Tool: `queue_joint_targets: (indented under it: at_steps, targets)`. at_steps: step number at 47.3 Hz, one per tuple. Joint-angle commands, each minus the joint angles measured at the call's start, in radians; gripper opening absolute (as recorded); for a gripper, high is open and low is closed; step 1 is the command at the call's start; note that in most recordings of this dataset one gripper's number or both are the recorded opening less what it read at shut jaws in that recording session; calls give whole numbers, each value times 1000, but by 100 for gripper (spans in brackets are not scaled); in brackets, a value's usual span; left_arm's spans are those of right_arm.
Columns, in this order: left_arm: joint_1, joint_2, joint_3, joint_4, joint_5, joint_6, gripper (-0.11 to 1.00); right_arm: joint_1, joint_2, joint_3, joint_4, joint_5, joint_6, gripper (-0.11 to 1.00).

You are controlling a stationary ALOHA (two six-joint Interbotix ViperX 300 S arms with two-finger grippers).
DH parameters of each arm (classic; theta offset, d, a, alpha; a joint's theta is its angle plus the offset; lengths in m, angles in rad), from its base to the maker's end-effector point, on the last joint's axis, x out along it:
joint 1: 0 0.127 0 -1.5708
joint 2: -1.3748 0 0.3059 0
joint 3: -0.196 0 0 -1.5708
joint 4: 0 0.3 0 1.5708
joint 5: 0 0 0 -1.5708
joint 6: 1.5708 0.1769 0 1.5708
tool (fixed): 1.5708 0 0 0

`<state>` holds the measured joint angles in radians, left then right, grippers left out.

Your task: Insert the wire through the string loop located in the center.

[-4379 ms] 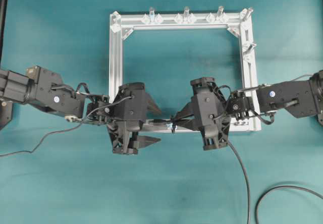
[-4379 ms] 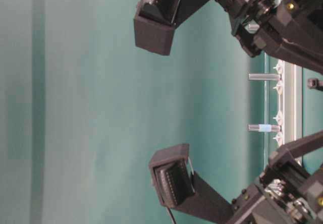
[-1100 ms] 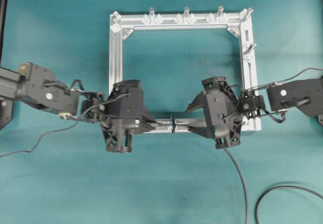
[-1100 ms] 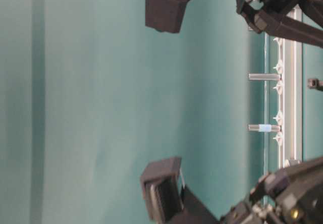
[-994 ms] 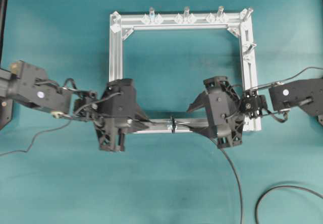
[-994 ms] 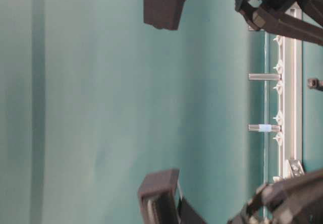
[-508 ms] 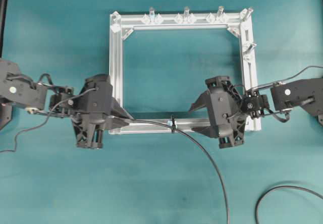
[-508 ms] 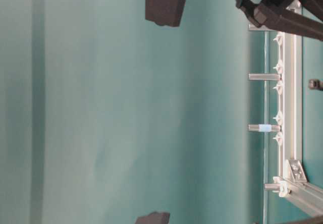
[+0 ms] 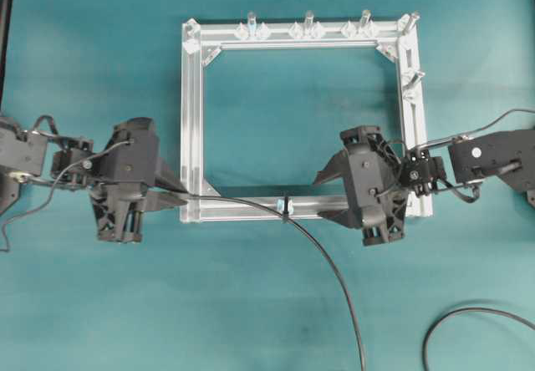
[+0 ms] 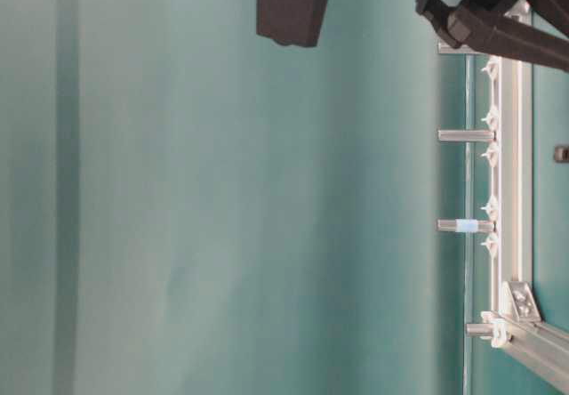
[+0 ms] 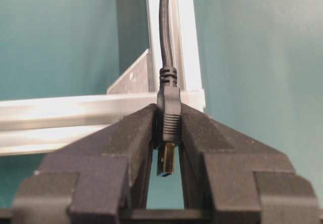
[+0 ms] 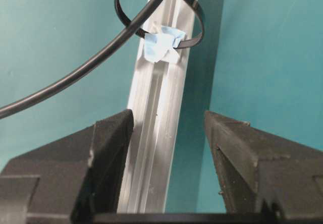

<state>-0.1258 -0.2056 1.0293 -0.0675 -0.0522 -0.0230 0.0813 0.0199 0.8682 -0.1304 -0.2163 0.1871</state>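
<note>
A: Black wire (image 9: 322, 258) already runs through the loop (image 9: 286, 205) on the near bar of the frame (image 9: 191, 120). The left gripper (image 9: 180, 190) is pinching the plug (image 11: 169, 118) just off the frame's left corner; the right gripper (image 9: 328, 194) is spread wide, its fingers (image 12: 108, 148) straddling the bar, holding nothing.

B: What could go wrong?

A: My guess is the pinch. It sits only on the plug body, metal tip bare between the pads. If the trailing length drags on the counter (image 9: 100, 304) or catches at the loop, the plug could slide free, or the loop could twist off its blue tape (image 12: 160, 43).

B: Anything you can't see?

A: The table-level view shows only frame pegs, bits of one arm and the tip of the loop, no wire. Overhead, the loop is a speck, so the threading reads clearly only in the right wrist view. The wire's far end runs out of frame.
</note>
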Motion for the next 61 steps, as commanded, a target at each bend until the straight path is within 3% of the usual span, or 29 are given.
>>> queue_joint_targets:
  at_steps: [1,12,28,61]
  targets:
    - [-2,-32,0,2,3,-9,16,0,-25,-8,-3,-5,2,60]
    - [0,-77,32,0,17,-12,12,0,-25,-8,-2,-5,2,60]
    - [-3,-43,63,0,11,-71,12,0,-25,-11,-3,-5,2,60]
    - [-44,20,61,0,3,-72,12,0,-25,-8,-3,-5,2,60]
